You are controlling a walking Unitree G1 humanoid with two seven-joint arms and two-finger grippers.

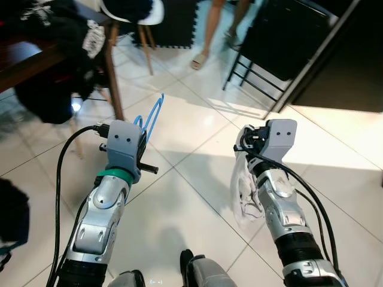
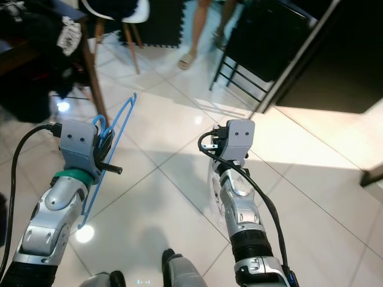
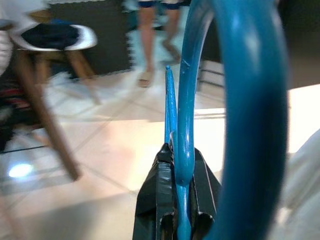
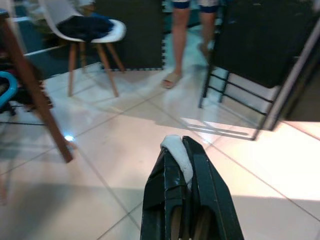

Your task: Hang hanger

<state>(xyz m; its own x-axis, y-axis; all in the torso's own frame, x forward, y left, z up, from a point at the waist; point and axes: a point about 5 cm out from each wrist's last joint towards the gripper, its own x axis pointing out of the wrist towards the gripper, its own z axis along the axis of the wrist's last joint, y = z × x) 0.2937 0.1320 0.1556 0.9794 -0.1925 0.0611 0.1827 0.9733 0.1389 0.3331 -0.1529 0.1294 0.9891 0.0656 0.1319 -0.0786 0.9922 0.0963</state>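
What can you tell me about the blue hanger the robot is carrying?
The blue hanger looks like thin glossy plastic, with slim bars and a rounded hook. It is clamped between the black fingers of the left gripper, which is shut on it. It is held in the air above the white tiled floor, running from below the left wrist up past the gripper. Nothing else touches it.
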